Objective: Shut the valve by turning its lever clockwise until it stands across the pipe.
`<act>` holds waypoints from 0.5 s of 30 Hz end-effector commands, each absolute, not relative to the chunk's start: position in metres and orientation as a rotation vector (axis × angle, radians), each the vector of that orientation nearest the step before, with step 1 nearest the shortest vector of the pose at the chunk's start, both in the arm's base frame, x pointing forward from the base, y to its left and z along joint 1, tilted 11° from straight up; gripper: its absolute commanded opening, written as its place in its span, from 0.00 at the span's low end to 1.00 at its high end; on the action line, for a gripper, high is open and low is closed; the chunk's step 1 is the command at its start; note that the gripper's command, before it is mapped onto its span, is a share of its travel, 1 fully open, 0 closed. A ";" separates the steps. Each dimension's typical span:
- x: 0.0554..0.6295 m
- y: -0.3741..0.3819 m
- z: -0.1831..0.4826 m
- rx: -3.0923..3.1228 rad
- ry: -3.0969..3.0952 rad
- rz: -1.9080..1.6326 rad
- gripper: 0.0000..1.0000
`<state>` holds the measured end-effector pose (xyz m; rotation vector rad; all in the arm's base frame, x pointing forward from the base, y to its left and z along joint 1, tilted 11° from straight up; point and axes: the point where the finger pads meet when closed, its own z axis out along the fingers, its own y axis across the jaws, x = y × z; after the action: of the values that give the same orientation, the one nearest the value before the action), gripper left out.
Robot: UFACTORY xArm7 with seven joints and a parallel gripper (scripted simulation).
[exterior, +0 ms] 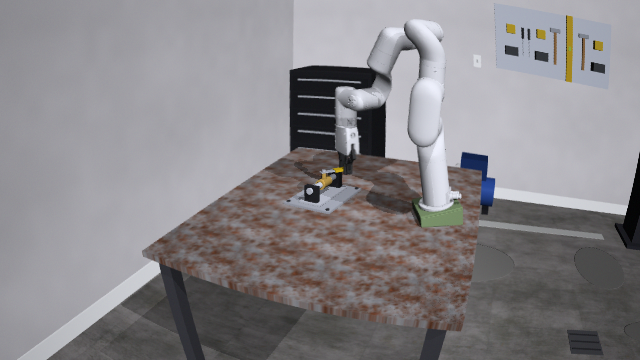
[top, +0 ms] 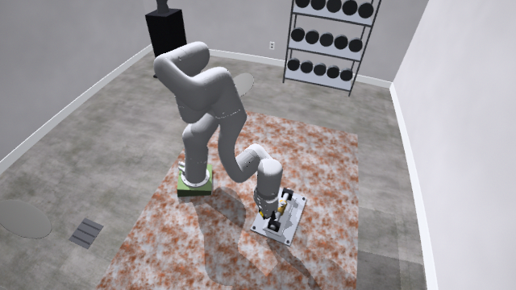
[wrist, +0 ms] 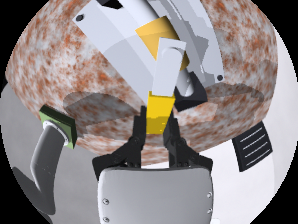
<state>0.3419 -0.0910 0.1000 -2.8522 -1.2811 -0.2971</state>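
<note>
The valve [top: 279, 213] sits on a grey base plate [top: 278, 221] on the mottled table top. It also shows in the exterior view [exterior: 322, 184]. Its pipe [wrist: 152, 24] is white with a yellow middle and rests in black end blocks. The lever [wrist: 166, 76] is a flat white strip with a yellow tip [wrist: 160, 113], and it stands at a slant to the pipe. My gripper [wrist: 155, 113] points down and is shut on the yellow tip of the lever. It shows as well in the top and exterior views [top: 269, 210] [exterior: 346, 168].
The arm's green base block [exterior: 437, 214] stands on the table to the right of the valve. A black cabinet [exterior: 335, 107] stands behind the table. The table's edges are well away from the valve plate.
</note>
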 end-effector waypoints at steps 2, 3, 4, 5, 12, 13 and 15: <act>0.339 -0.088 0.101 -2.875 -1.214 -0.298 0.00; 0.339 -0.088 0.101 -2.876 -1.213 -0.298 0.00; 0.339 -0.088 0.101 -2.876 -1.212 -0.298 0.00; 0.339 -0.088 0.101 -2.878 -1.205 -0.298 0.00; 0.336 -0.085 0.100 -2.901 -1.137 -0.298 0.00; 0.336 -0.085 0.100 -2.902 -1.136 -0.298 0.00; 0.336 -0.085 0.100 -2.904 -1.127 -0.297 0.00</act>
<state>0.3364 -0.0858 0.0995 -2.8994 -1.1468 -0.2961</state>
